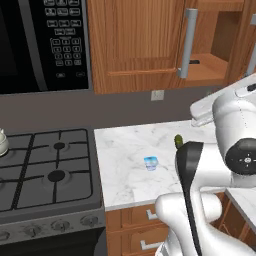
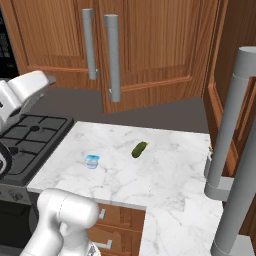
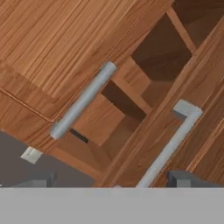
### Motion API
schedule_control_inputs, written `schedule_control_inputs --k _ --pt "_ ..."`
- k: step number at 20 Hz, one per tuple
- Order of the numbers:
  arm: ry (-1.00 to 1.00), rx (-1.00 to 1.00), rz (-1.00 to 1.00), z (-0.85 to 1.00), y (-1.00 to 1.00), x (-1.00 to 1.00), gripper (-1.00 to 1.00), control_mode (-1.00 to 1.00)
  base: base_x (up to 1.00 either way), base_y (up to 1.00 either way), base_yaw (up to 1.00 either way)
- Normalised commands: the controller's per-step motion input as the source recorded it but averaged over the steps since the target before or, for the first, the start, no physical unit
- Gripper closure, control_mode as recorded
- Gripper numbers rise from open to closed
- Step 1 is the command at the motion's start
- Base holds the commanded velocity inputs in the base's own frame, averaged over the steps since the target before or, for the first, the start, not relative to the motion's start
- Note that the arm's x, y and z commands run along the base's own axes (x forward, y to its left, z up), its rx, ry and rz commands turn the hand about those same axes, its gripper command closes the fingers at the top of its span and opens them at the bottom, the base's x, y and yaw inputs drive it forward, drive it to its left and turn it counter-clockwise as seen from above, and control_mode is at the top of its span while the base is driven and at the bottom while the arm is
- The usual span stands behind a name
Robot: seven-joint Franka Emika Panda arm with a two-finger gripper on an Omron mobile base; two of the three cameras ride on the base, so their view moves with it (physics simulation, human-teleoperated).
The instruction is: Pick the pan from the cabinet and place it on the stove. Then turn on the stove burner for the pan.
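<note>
You are at the reaching step: the pan is not yet in hand. Your pincer (image 3: 113,183) stands wide with nothing between its tips, facing the cabinet (image 1: 135,45).

In the hand view, the left door's bar handle (image 3: 83,99) crosses in front of the opening. Just to the right of its lower end a short dark sliver (image 3: 78,135) lies on the shelf. That is most likely the pan's handle, and the left base view shows the same dark bit (image 1: 194,62) on the shelf behind the door edge. The bowl of the pan is hidden, so you cannot tell how it lies.

Go in through the gap between the two doors and keep wide until the tips are around the thin handle. Grip it close to the bowl, or the pan may droop.

On the left, the stove (image 1: 50,202) waits with its wider burner (image 1: 56,175) free. A white kettle (image 1: 2,142) sits at the far edge, so set the pan down away from it. The tabletop (image 1: 125,145) carries a small blue object (image 1: 150,163) and a green pickle (image 1: 178,141), both low and under your carry path. The right-hand door's bar (image 3: 183,140) is the nearest thing to knock on the way out.
</note>
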Motion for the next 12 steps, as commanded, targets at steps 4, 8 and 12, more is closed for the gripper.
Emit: schedule_control_inputs --k 4,8,12 --pt "0.18 -0.21 -0.22 0.0 0.25 0.46 -1.0 -1.0 0.0 0.0 0.0" --pt "0.2 -0.14 -0.14 -0.05 0.01 0.58 -1.0 -1.0 0.0 0.0 0.0" --pt "0.21 -0.1 -0.09 -0.11 -0.02 0.61 -1.0 -1.0 0.0 0.0 0.0"
